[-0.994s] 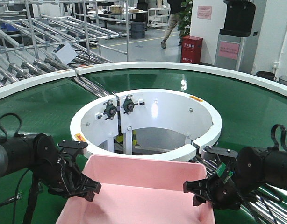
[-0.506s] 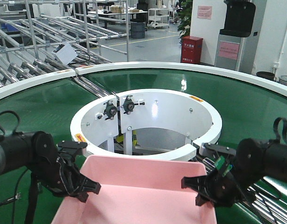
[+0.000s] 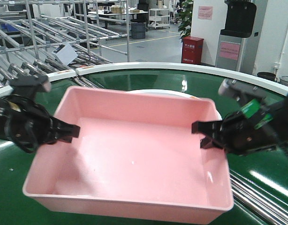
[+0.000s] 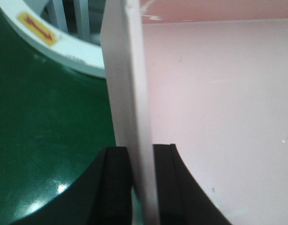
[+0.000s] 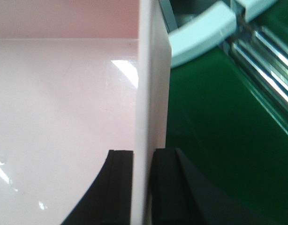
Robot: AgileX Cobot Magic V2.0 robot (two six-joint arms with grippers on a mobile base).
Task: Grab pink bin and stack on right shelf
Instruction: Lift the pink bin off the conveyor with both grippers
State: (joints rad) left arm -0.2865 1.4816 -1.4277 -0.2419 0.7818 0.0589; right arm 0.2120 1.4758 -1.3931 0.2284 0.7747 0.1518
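Pink bin [image 3: 134,154] held aloft between both pincers. Left gripper [image 3: 69,132] clamped on its left wall, right gripper [image 3: 202,134] on its right wall, one pad inside and one outside each. Green conveyor belt [image 3: 261,159] beneath both.

The left arm [image 3: 15,126] extends level, and the left gripper [image 3: 71,132] is clamped over one side wall of the pink bin [image 3: 134,154]. One black finger [image 4: 117,185] sits outside the wall, its partner inside. The right arm [image 3: 263,124] mirrors it (a green tag shows on the wrist). The right gripper [image 3: 202,134] pinches the opposite wall, fingers [image 5: 120,187] flush against both faces.
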